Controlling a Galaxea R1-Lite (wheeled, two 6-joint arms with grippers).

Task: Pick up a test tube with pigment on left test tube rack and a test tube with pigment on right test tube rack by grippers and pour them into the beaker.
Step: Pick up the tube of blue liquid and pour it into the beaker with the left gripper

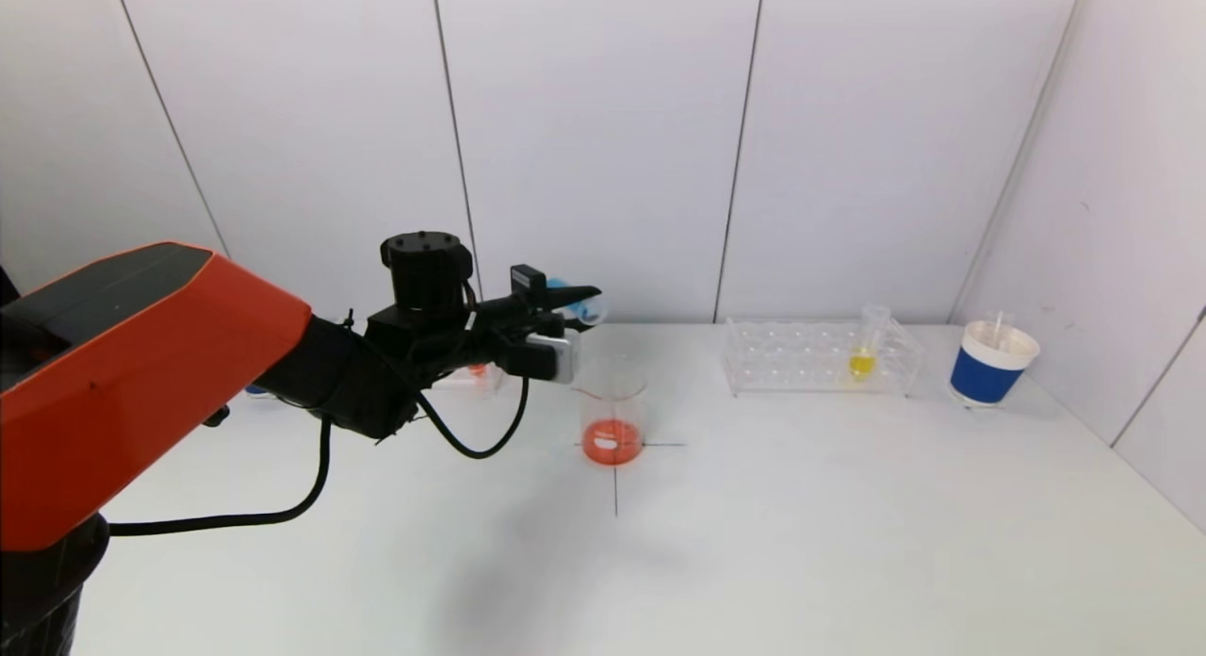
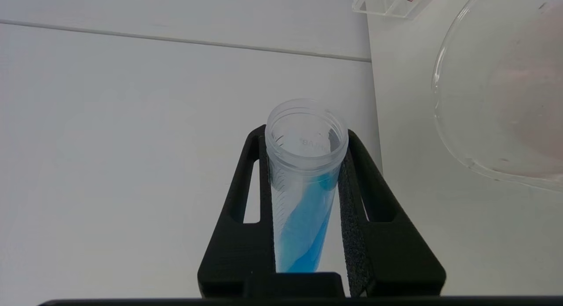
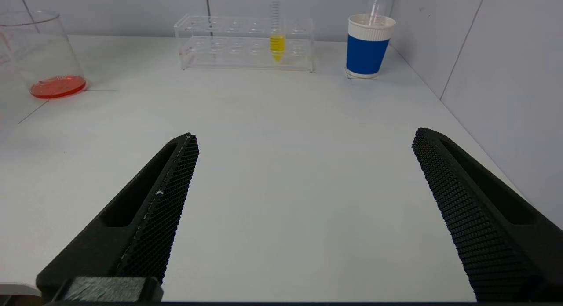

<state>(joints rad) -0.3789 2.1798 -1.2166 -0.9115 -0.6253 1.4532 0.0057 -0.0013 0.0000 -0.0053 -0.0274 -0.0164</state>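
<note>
My left gripper (image 1: 577,307) is shut on a clear test tube with blue pigment (image 2: 303,196), tipped nearly sideways above and just left of the glass beaker (image 1: 612,416). The beaker holds orange-red liquid at its bottom and also shows in the right wrist view (image 3: 42,55). The tube's open mouth (image 1: 592,309) points toward the beaker's rim (image 2: 444,121). The left rack (image 1: 466,378) is mostly hidden behind the left arm. The right rack (image 1: 820,356) holds one tube with yellow pigment (image 1: 864,354). My right gripper (image 3: 303,200) is open and empty over the bare table, out of the head view.
A blue-and-white paper cup (image 1: 994,364) with a stirrer stands right of the right rack, near the side wall. A black cross mark (image 1: 616,467) lies on the white table under the beaker. White wall panels close the back and right side.
</note>
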